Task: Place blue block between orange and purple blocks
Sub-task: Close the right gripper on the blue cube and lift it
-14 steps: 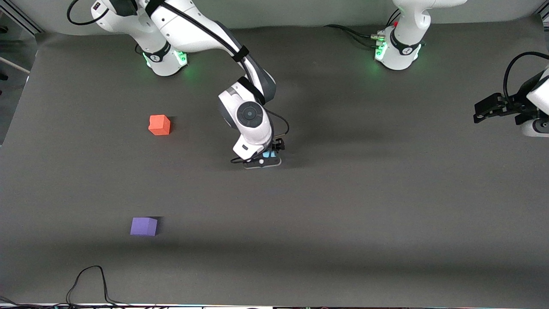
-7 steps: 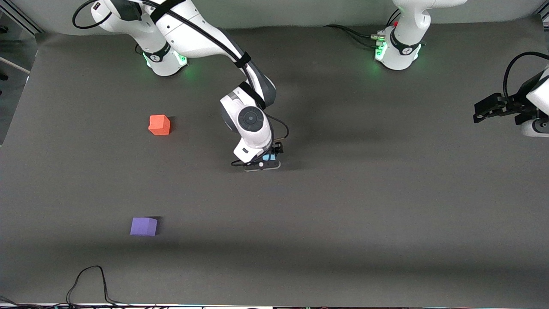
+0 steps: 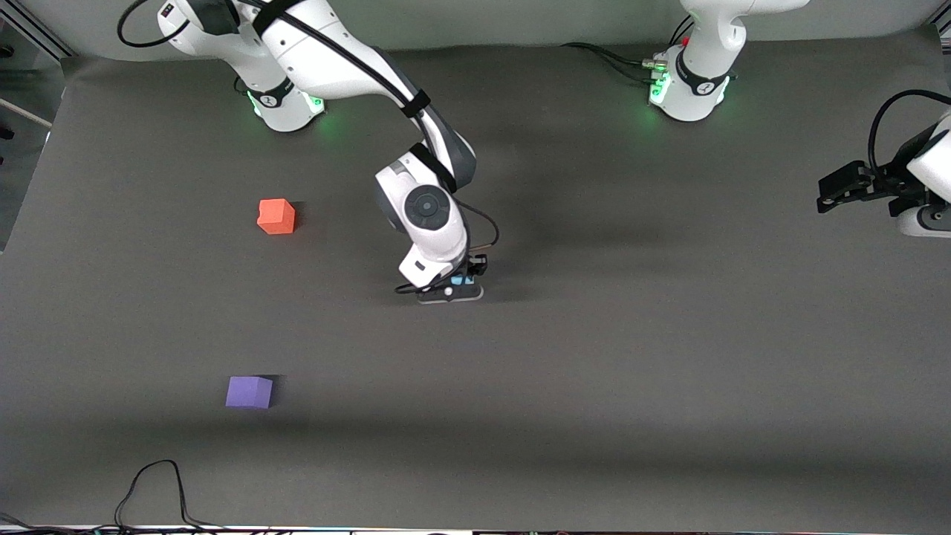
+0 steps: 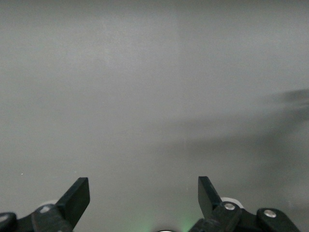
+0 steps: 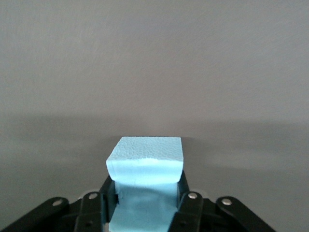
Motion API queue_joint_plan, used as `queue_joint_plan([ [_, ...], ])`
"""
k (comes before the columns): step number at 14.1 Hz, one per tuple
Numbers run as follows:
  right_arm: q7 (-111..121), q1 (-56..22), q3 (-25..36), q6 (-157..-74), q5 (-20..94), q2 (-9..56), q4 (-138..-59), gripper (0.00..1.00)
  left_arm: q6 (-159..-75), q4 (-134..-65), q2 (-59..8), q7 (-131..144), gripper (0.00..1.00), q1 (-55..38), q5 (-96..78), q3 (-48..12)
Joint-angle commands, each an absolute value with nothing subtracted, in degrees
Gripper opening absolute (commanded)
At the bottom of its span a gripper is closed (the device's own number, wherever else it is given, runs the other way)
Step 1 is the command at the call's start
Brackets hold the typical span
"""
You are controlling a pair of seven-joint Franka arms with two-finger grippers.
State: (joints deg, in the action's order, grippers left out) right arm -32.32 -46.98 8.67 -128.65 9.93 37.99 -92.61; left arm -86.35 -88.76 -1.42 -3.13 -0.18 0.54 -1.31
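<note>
My right gripper (image 3: pixel 462 281) is shut on the blue block (image 3: pixel 458 281) over the middle of the table; the arm hides most of the block. In the right wrist view the light blue foam cube (image 5: pixel 145 169) is squeezed between the two fingers of the gripper (image 5: pixel 144 195). The orange block (image 3: pixel 276 216) sits toward the right arm's end. The purple block (image 3: pixel 249 391) lies nearer the front camera than the orange one. My left gripper (image 3: pixel 832 189) waits at the left arm's end, open and empty, also in its wrist view (image 4: pixel 143 193).
A black cable (image 3: pixel 156 490) loops on the table edge nearest the front camera, close to the purple block. The two arm bases (image 3: pixel 286 104) (image 3: pixel 687 89) stand along the table's farthest edge. The dark grey mat (image 3: pixel 594 357) covers the table.
My right gripper has shifted slightly toward the front camera with the blue block held in it. The orange and purple blocks have not moved. The left arm has barely moved.
</note>
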Motion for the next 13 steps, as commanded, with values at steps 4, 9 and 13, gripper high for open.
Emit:
queue_joint_plan([
  [4,-28.39,-38.51,8.61,-99.45,9.76,27.88,-74.83,0.29,-87.71,-89.91,-0.62,-3.87,1.0,-0.62,0.09,-0.97],
  [9,-24.28,-30.68,8.79,-86.15,10.29,24.88,-62.77,0.29,-88.5,-90.0,-0.7,-3.78,1.0,-0.7,0.09,-0.97],
  [13,-7.78,-27.07,13.51,-83.67,9.84,16.8,-72.83,0.3,-88.94,-90.0,-0.7,-3.78,1.0,-0.7,0.09,-0.97],
])
